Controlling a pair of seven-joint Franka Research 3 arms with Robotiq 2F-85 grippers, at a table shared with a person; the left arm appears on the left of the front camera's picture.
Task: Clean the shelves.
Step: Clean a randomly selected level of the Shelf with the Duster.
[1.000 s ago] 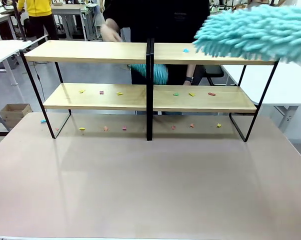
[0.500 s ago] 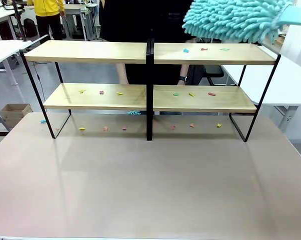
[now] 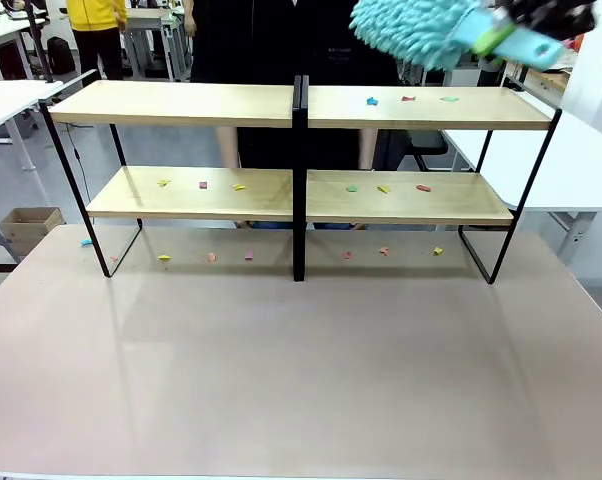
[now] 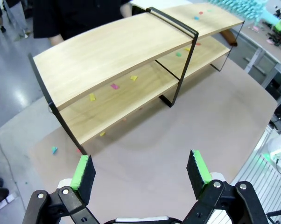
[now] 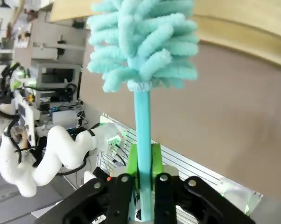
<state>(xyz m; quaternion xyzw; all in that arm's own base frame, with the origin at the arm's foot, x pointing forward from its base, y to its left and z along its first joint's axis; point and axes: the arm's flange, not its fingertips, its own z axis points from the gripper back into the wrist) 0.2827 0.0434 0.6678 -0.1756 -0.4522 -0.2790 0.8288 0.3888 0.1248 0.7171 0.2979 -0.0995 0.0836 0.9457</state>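
I'm clamping my right gripper (image 5: 144,157) tight on the teal duster (image 3: 411,30) handle, hovering it over the right top board of the shelves (image 3: 181,103) on the tabletop (image 3: 301,380), probably lowering next to sweep the coloured scraps (image 3: 408,99) off, left gripper (image 4: 140,170) hanging wide open, empty.

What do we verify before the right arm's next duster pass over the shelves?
1. Grip: right pincer shut on the handle of the turquoise fluffy duster: ok.
2. Duster head above the right end of the two-tier light wooden shelves, not touching: ok.
3. Top board: three small coloured scraps on its right half: not ok.
4. Lower board: six small coloured scraps along it: not ok.
5. Other arm: left pincer open, empty, over the beige tabletop: ok.
6. Person in dark clothes close behind the shelves, hands hidden: cannot tell.
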